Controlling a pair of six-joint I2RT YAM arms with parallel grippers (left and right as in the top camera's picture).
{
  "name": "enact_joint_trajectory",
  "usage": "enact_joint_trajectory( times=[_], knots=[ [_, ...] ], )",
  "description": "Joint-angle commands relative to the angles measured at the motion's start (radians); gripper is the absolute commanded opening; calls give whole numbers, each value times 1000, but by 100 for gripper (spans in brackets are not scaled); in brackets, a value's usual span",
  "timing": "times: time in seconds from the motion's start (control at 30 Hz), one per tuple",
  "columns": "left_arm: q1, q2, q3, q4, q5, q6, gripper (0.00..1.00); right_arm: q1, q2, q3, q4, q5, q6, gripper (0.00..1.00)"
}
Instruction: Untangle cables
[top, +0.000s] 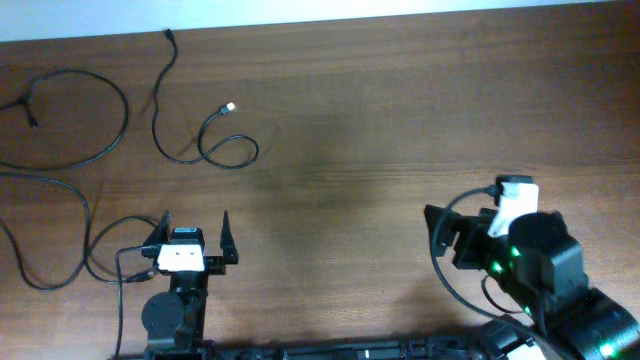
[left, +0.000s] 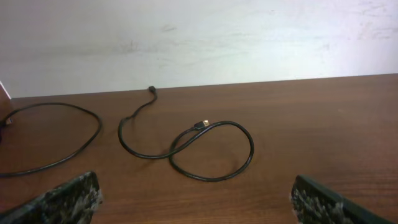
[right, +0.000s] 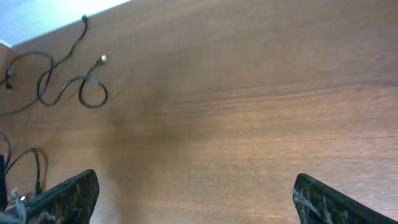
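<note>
Two black cables (left: 250, 149) are spread out on the far left of the desk (top: 400, 100), apart from one another. One is curled into a loop and is ended by a pale tip (top: 230, 107); the other is swept in a wide arc further left. The left tool (top: 193, 228) is held released and empty at the near edge, short of the loop. The right tool (right: 196, 190) is likewise spread wide, nothing gripped, at the near right, well apart from both.

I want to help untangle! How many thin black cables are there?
2 for sure: the silver-tipped cable curls left of centre; the looping cable lies at the far left. A lower strand runs off the picture, maybe a third.
</note>
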Motion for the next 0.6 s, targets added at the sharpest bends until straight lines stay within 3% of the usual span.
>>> enact_joint_trajectory(
  times=[0.0, 0.07, 0.1, 0.2, 0.27, 0.33, 0.57],
  knots=[
    [-3, -4, -6, -1, 11, 13, 99, 2, -102, -68, 95, 180, -241, 98],
    [-3, -4, -6, -1, 11, 13, 99, -33, -200, -205, 241, 184, -486, 98],
    [-3, -4, -6, -1, 11, 13, 98, -68, -254, -292, 325, 184, -513, 99],
    [-3, -4, -6, -1, 11, 13, 99, -166, -432, -585, 517, 138, -512, 98],
    [-3, -4, -6, -1, 11, 13, 99, -240, -535, -696, 514, 39, -509, 99],
    [-3, -4, -6, -1, 11, 13, 99, -305, -570, -767, 580, -47, -508, 98],
    [-3, -4, -6, -1, 11, 13, 99, -313, -570, -822, 738, -89, -505, 99]
  ],
)
